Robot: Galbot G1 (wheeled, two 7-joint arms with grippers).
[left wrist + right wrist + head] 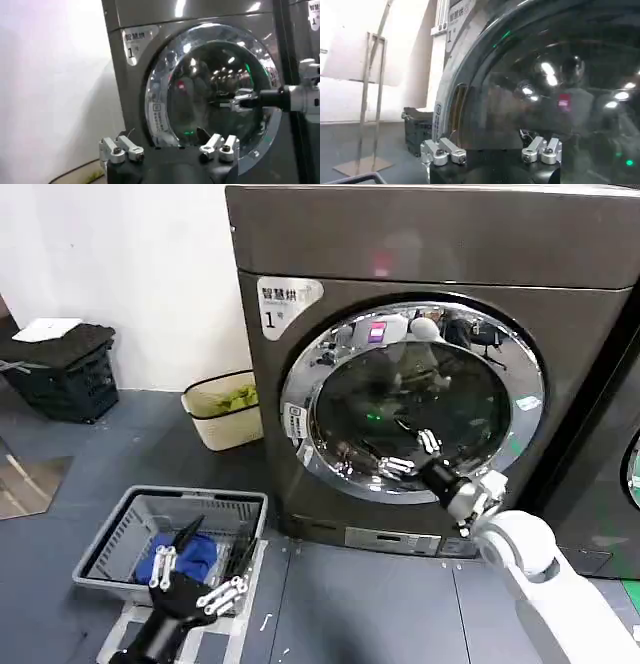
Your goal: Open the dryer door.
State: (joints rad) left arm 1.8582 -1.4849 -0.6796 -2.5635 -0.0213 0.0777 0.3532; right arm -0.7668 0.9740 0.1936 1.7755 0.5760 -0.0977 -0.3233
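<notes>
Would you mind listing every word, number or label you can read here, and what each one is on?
"智慧烘" above "1": white label on the dryer, upper left of the door.
Small white sticker on the door's chrome rim: too small to read.
Pink sticker at the rim's top: unreadable.

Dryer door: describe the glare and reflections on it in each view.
Head view: the dryer door has a chrome rim mirroring the room and a green glint in the glass. Left wrist view: bright streaks and light dots. Right wrist view: round light spots on the dark glass.
</notes>
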